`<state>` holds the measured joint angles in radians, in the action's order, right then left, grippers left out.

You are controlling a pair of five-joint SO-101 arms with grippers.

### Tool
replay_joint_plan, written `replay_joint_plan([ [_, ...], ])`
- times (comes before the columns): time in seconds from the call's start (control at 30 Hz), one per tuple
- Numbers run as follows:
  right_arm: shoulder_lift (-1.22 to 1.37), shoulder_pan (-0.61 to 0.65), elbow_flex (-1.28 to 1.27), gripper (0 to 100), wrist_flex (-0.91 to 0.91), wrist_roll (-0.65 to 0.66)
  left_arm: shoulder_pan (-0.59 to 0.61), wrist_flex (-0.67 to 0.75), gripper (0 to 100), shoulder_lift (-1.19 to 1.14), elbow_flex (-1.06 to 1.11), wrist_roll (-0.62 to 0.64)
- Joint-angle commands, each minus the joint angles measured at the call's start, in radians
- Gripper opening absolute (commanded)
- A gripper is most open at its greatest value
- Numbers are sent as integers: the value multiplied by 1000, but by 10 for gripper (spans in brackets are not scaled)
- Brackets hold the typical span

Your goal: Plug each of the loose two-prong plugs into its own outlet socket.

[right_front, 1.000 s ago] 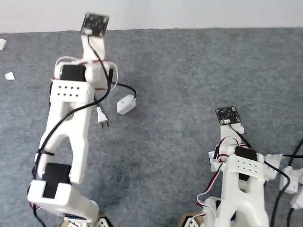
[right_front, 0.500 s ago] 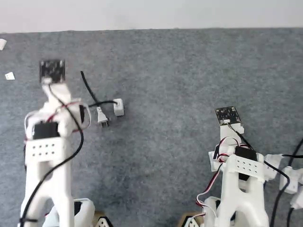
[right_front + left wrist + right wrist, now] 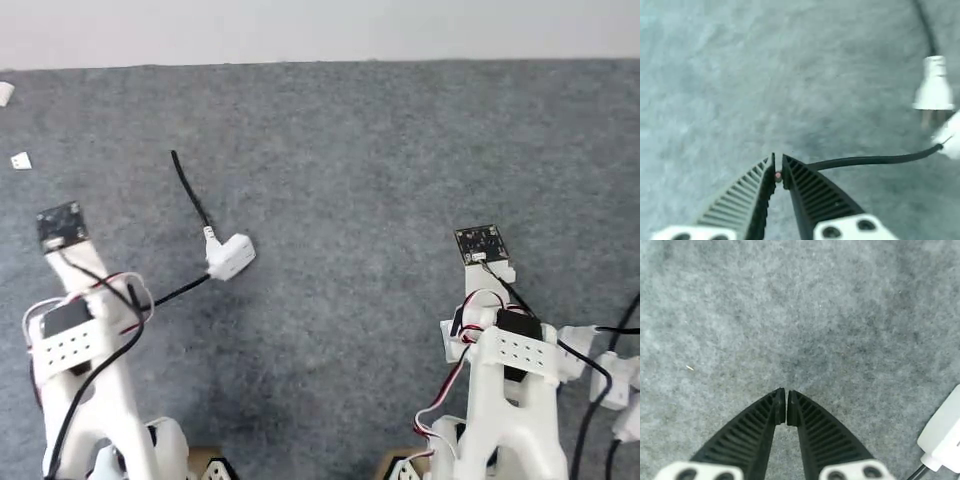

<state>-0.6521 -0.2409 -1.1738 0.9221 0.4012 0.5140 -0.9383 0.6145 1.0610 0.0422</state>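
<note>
Watching the plug (image 3: 934,91), you can see bare prongs beside the socket (image 3: 234,260), so it isn't plugged in. The socket's cable (image 3: 875,161) runs right into the left gripper (image 3: 778,167). That gripper is closed on it, and the right gripper's fingers are pressed together, empty.

In the left wrist view the plug (image 3: 934,92) is being blurred, the socket block (image 3: 951,134) is being cut off by the picture's edge, and the end of the cable (image 3: 875,160) is being held between the left gripper's fingers. In the right wrist view a second white block (image 3: 942,432) is being cropped. In the high view white pieces (image 3: 618,385) are being partly hidden by the right arm (image 3: 515,370).
</note>
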Motion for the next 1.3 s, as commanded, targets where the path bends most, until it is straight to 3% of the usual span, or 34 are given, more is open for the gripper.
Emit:
replay_joint_plan([
  [0.0,4,10,2,10,-21,-5,57,41,13,23,7,-9],
  [0.23,4,10,2,10,-21,-6,64,41,47,29,73,-66],
  [0.3,4,10,2,10,-21,-6,66,38,160,31,85,-103],
  [0.43,4,10,2,10,-21,-6,66,49,478,32,160,-100],
  [0.5,4,10,2,10,-21,-6,69,61,551,32,176,-97],
  [0.7,4,10,2,10,-21,-6,199,60,558,32,117,-104],
  [0.87,4,12,2,10,-21,-6,267,25,558,32,73,-285],
  [1.17,4,36,-14,10,-41,-5,215,-140,550,25,-157,-359],
  [1.27,4,35,-14,10,-41,-5,157,-196,464,23,-252,-361],
])
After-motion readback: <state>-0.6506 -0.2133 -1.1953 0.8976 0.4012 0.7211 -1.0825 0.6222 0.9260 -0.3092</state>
